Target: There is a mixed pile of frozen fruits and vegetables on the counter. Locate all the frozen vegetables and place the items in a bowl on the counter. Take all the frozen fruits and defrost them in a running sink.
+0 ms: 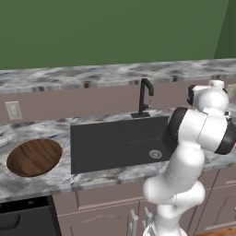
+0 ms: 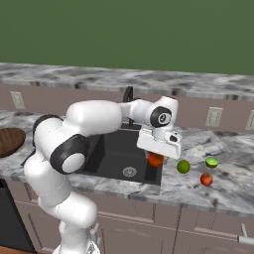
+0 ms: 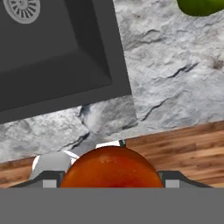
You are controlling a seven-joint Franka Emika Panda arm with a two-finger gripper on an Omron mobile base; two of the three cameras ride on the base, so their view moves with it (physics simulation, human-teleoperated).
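A: Start at the gripper. What has it got?

B: In the hand view the red-orange tomato-like lump sits right between the two dark finger tips at the bottom middle of the frame, one tip showing on each side of it. The jaws are clamped on it. In the right base view the same lump hangs just under the white hand, a little right of centre, above the right edge of the sink.

A: And what lies beyond it?

B: In the hand view, the dark grey basin fills the upper left, its round silver drain in the top left corner. The marbled counter takes the right and middle, and the brown wooden floor runs along the lower part. A plain green ball is cut off by the top right edge.

A: The rest of the pile?

B: In the right base view, right of centre on the counter: the plain green ball just beside the sink's right rim, the flattish green piece with a lighter top further right, and the small glossy red ball below and between them. All three are apart from one another.

A: The bowl?

B: The dark wooden bowl lies at the lower left of the left base view, on the counter left of the sink, well apart from the hand. The thin black faucet stands behind the basin, centre of that frame.
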